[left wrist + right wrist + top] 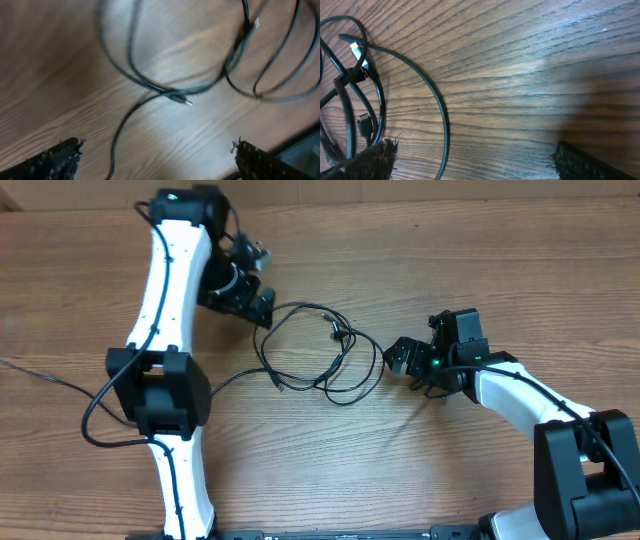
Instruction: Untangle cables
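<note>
Thin black flexible cables (335, 330) lie in loose overlapping loops on the brown wood-grain counter (500, 260), between the claws. The left claw (265, 313) gapes wide and empty at their left edge. The right claw (402, 365), equally spread and empty, sits just beside their right edge.

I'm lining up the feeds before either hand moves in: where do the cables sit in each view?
Overhead: the cables lie in loose loops at picture centre.
Left wrist: the strands cross the upper half, mostly right of centre.
Right wrist: bunched at the left edge, with one arc sweeping toward centre.
Both wrist views: a silver-tipped plug among the strands, probably not the same one.
</note>
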Robot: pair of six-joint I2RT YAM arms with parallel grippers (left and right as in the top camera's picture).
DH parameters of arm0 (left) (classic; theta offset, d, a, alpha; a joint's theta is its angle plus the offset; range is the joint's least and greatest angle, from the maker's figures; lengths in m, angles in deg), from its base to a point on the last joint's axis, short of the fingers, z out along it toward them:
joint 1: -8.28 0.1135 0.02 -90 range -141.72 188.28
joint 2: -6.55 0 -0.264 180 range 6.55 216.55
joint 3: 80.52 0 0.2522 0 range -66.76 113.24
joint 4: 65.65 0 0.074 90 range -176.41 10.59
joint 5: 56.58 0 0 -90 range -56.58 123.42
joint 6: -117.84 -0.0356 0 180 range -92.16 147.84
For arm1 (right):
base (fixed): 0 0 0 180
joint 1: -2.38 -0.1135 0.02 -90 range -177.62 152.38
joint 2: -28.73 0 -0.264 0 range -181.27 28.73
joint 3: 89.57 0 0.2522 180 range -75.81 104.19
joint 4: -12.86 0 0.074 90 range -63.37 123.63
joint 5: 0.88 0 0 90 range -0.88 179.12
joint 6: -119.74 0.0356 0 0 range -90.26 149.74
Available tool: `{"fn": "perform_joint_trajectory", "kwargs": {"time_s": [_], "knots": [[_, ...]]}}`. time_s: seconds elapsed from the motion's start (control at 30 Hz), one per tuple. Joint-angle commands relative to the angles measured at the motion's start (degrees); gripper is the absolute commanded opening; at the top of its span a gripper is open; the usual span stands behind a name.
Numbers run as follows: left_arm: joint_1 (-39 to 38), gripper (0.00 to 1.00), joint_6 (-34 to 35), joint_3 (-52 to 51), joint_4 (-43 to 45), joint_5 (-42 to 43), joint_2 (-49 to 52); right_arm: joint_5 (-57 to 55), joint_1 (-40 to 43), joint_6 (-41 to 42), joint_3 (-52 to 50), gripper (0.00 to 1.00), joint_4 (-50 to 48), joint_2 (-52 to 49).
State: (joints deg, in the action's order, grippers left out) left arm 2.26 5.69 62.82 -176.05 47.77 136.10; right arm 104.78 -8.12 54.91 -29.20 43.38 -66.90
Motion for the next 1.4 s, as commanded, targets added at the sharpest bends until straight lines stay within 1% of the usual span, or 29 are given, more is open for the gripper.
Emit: {"fn": "perform_joint_trajectory", "kwargs": {"time_s": [0.0, 0.1, 0.23, 0.3, 0.37, 0.5, 0.63, 0.7, 0.8, 0.97, 1.2, 1.37], "knots": [[-3.72, 1.0, -12.07, -4.39, -0.2, 0.66, -0.37, -1.9, 0.63, -1.95, -0.9, 1.0, 1.42, -0.94], [-6.21, 0.98, -21.55, -7.72, -0.17, 0.61, -0.37, -1.92, 0.83, -5.01, -0.9, 1.0, 2.49, -0.94], [-7.56, 0.98, -26.27, -9.49, -0.07, 0.24, -0.37, -1.92, 1.66, -6.19, -0.9, 1.0, 2.62, -0.94], [-8.35, 0.98, -29.9, -11.39, 1.27, -0.37, -0.37, -1.92, 2.4, -6.19, -0.9, 1.0, 2.4, -0.94], [-8.85, 0.96, -31.91, -13.64, 2.78, -0.85, -0.37, -1.9, 2.93, -6.19, -0.9, 1.0, 2.47, -0.94], [-9.97, 0.95, -32.3, -17.29, 6.1, -0.5, -0.37, -1.95, 3.23, -6.23, -0.9, 1.0, 2.43, -0.94], [-11.43, 0.95, -32.3, -20.83, 13.03, -0.13, -0.37, -1.92, 3.23, -6.4, -0.9, 1.0, 2.08, -0.94], [-12.44, 0.93, -32.41, -22.86, 16.63, -0.13, -0.37, -1.92, 3.23, -6.4, -0.9, 1.0, 2.05, -0.94], [-13.66, 0.88, -33.18, -25.0, 19.71, -0.39, -0.37, -1.92, 3.23, -6.38, -0.9, 1.0, 2.08, -0.94], [-14.38, 0.81, -33.16, -26.18, 22.12, -0.37, -0.37, -1.92, 3.23, -6.38, -0.9, 1.0, 2.03, -0.94], [-14.36, 0.82, -33.24, -27.52, 21.31, -0.37, -0.35, -1.95, 3.23, -6.36, -0.9, 1.0, 2.05, -0.94], [-14.38, 0.82, -33.59, -31.71, 24.09, -0.76, -0.33, -1.95, 3.23, -6.36, -0.9, 1.0, 1.62, -0.94]]}}
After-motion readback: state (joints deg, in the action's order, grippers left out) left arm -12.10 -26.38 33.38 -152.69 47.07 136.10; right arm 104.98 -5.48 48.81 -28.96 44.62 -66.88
